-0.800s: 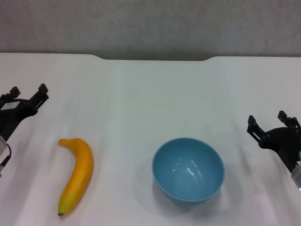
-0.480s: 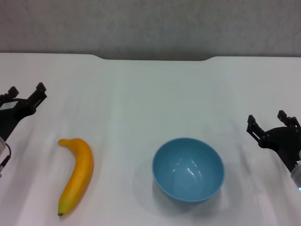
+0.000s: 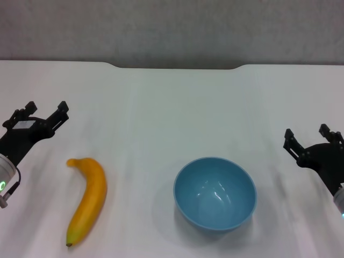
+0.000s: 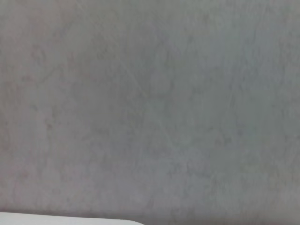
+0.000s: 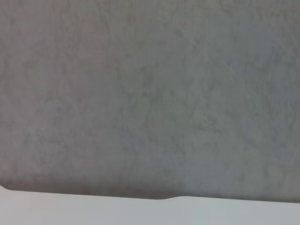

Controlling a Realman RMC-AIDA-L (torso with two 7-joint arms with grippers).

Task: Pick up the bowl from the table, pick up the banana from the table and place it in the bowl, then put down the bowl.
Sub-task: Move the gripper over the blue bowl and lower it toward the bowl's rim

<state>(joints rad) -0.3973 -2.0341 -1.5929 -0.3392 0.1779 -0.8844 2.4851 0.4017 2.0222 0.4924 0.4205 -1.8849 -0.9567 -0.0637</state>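
Note:
The light-blue bowl (image 3: 215, 193) stands upright and empty on the white table (image 3: 172, 107), right of centre near the front. The yellow-orange banana (image 3: 87, 199) lies on the table at the front left, dark tip toward the front. My left gripper (image 3: 45, 111) is open at the left edge, above and behind the banana's upper end, apart from it. My right gripper (image 3: 307, 137) is open at the right edge, to the right of the bowl and apart from it. Both wrist views show only the grey wall and a strip of table edge (image 5: 140, 211).
The table's far edge has a shallow notch (image 3: 174, 66) in front of a grey wall (image 3: 172, 27). Bare white tabletop lies between the banana and the bowl and behind both.
My left gripper has moved right and slightly toward the front, closer to the banana. The right gripper, the bowl and the banana have stayed in place.

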